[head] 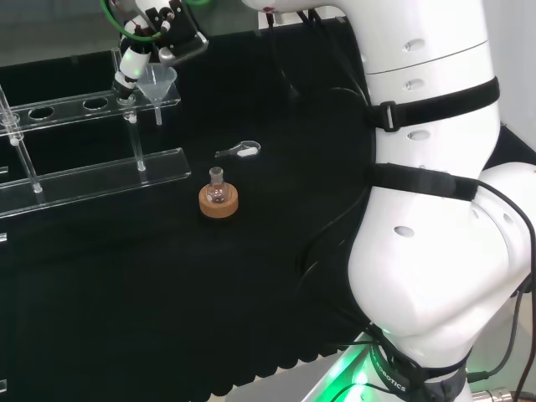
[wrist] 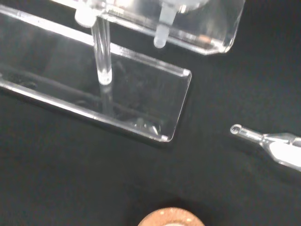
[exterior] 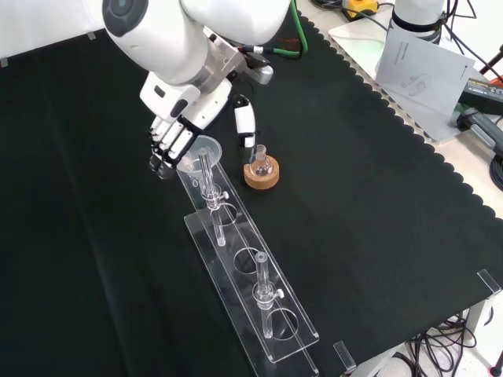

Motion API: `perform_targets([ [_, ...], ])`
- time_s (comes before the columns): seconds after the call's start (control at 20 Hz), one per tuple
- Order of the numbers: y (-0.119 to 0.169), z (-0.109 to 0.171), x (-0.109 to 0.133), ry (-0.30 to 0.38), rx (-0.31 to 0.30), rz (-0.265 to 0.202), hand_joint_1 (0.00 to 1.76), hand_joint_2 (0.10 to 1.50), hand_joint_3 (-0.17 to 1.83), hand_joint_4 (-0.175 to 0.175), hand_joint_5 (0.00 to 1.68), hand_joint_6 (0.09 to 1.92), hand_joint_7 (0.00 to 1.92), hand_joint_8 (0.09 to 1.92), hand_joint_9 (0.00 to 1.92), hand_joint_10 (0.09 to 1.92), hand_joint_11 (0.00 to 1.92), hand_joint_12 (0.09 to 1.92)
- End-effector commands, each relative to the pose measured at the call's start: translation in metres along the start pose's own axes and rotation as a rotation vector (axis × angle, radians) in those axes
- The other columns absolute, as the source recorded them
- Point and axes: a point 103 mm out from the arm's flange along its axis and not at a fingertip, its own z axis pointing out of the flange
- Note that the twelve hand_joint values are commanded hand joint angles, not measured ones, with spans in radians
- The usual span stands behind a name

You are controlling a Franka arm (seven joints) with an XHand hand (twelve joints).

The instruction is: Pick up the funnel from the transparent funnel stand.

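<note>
A clear funnel sits in the end hole of the transparent stand, its stem hanging down below the upper shelf. In the front view the funnel rests at the stand's far end. The hand hovers over that end, open: its fingers reach down just left of the funnel's rim, and the thumb stands apart on the right. In the head view the hand is above and left of the funnel. The wrist view looks down on the funnel's stem and the stand's base plate.
A small round flask on a cork ring stands right of the stand's end in the front view. A small glass piece lies on the cloth near it, also in the wrist view. The arm's white links are at the right.
</note>
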Motion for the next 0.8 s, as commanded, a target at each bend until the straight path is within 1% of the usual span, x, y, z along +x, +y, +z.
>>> perform_targets([
  [0.05,0.001,0.018,-0.026,0.001,0.010,0.014,0.52,0.77,0.16,-0.027,0.02,0.09,0.00,0.22,0.00,0.86,0.21,1.52],
  [0.1,0.000,0.018,-0.026,-0.008,0.012,0.006,0.52,0.77,0.16,-0.027,0.02,0.09,0.00,0.22,0.00,0.86,0.22,1.52],
  [0.2,0.000,0.017,-0.028,-0.001,0.014,0.011,0.53,0.77,0.16,-0.028,0.02,0.09,0.00,0.22,0.00,0.86,0.22,1.52],
  [0.3,-0.001,0.019,-0.034,0.009,0.014,0.015,0.53,0.77,0.16,-0.028,0.02,0.09,0.00,0.22,0.00,0.86,0.22,1.52],
  [0.35,0.001,0.012,-0.004,-0.013,0.020,0.035,0.53,0.77,0.16,-0.028,0.02,0.09,0.00,0.23,0.00,0.86,0.22,1.51],
  [0.4,0.001,0.010,0.005,-0.018,0.018,0.035,0.53,0.77,0.16,-0.028,0.02,0.09,0.00,0.23,0.00,0.86,0.22,1.51],
  [0.45,0.001,0.010,0.007,-0.009,0.018,0.029,0.53,0.77,0.16,-0.028,0.02,0.09,0.00,0.23,0.00,0.87,0.22,1.51],
  [0.6,0.001,0.009,0.011,-0.014,0.014,0.030,0.53,0.77,0.17,-0.028,0.02,0.09,0.00,0.23,0.00,0.87,0.22,1.51],
  [0.7,0.000,0.011,0.002,0.000,0.002,0.025,0.53,0.77,0.17,-0.028,0.03,0.09,0.00,0.23,0.00,0.87,0.22,1.51],
  [0.75,-0.001,0.013,-0.007,0.007,-0.001,0.023,0.53,0.77,0.17,-0.029,0.03,0.09,0.00,0.23,0.00,0.87,0.22,1.51],
  [0.8,-0.001,0.011,0.004,-0.009,0.004,0.039,0.53,0.77,0.17,-0.029,0.03,0.09,0.00,0.23,0.00,0.87,0.22,1.51],
])
